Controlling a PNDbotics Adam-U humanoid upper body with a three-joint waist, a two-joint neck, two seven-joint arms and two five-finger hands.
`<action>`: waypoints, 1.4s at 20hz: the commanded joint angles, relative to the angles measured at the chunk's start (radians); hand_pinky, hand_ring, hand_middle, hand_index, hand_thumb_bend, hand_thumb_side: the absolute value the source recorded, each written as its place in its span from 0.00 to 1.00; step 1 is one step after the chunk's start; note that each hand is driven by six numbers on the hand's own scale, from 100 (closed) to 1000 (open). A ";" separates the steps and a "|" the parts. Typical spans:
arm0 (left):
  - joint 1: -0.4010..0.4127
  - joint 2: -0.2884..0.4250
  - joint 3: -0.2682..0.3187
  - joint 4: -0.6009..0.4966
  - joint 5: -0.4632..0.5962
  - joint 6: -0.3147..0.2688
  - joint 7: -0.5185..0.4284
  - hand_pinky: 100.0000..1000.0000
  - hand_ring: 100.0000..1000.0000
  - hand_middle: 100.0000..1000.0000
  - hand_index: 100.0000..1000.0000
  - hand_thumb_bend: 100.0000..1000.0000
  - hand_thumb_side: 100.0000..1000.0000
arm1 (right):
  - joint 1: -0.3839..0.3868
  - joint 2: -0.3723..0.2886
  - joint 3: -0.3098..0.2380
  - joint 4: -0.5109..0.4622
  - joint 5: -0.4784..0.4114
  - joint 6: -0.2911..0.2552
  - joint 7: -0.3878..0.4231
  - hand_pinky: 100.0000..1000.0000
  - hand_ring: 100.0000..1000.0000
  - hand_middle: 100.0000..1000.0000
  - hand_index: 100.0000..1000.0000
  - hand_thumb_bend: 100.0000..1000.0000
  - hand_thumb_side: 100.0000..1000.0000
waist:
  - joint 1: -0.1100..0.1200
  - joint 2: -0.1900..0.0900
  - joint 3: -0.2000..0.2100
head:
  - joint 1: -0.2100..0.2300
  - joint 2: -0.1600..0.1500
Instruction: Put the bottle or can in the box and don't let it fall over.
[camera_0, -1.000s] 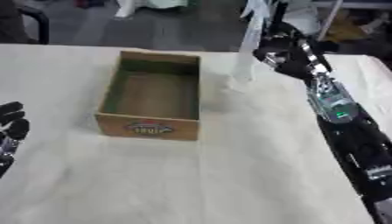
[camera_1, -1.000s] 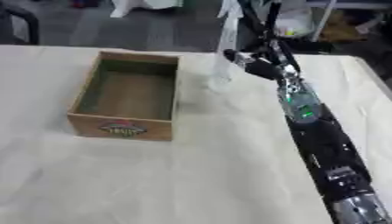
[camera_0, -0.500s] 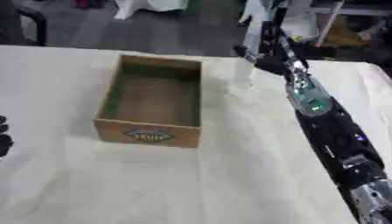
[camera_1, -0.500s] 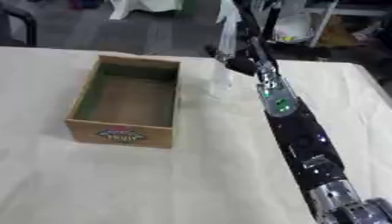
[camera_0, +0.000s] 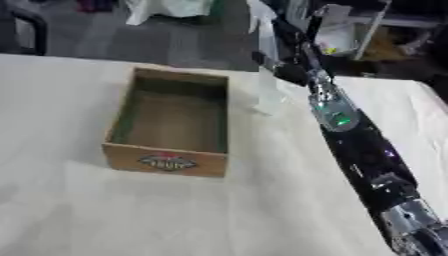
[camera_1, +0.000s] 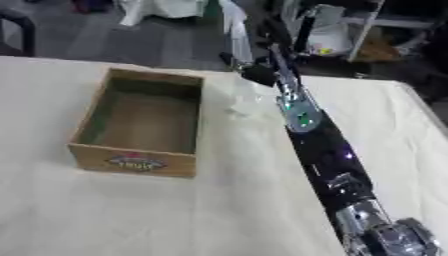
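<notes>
A clear bottle (camera_0: 269, 94) stands upright on the cream tablecloth, just right of the open wooden box (camera_0: 172, 124); the box has a red label on its front and nothing inside it. My right arm stretches from the lower right up to the bottle. The right hand (camera_0: 282, 70) is dark and blurred at the bottle's top and right side; how it meets the bottle is not visible. The left hand shows in neither view.
The cream tablecloth (camera_1: 140, 210) covers the whole table. Beyond the far edge are a dark floor, a white hanging cloth (camera_1: 234, 30) and a shelf with bags (camera_1: 332, 30). A dark chair (camera_0: 26, 25) stands at the far left.
The camera has shifted, and the left hand has left the picture at the lower left. My right arm has straightened and the hand has closed in on the bottle, which still stands beside the box.
</notes>
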 joint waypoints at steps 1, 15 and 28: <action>-0.013 0.020 0.003 -0.024 -0.002 0.000 0.000 0.67 0.81 0.75 0.80 0.62 0.71 | -0.014 -0.045 -0.012 -0.003 -0.002 0.002 -0.011 0.71 0.90 0.93 1.00 0.65 0.41 | 0.006 -0.011 -0.005 | -0.004 -0.012; -0.016 0.022 0.004 -0.025 -0.002 -0.001 0.000 0.67 0.81 0.75 0.80 0.63 0.70 | -0.009 -0.072 -0.029 0.017 -0.021 0.002 -0.031 0.71 0.90 0.93 1.00 0.64 0.42 | 0.004 -0.015 0.005 | -0.015 -0.023; -0.029 0.028 0.003 -0.030 -0.004 0.000 -0.001 0.67 0.81 0.75 0.80 0.63 0.70 | -0.016 -0.103 -0.047 0.015 -0.046 0.001 -0.054 0.70 0.89 0.92 1.00 0.64 0.43 | -0.006 -0.004 0.050 | -0.039 -0.043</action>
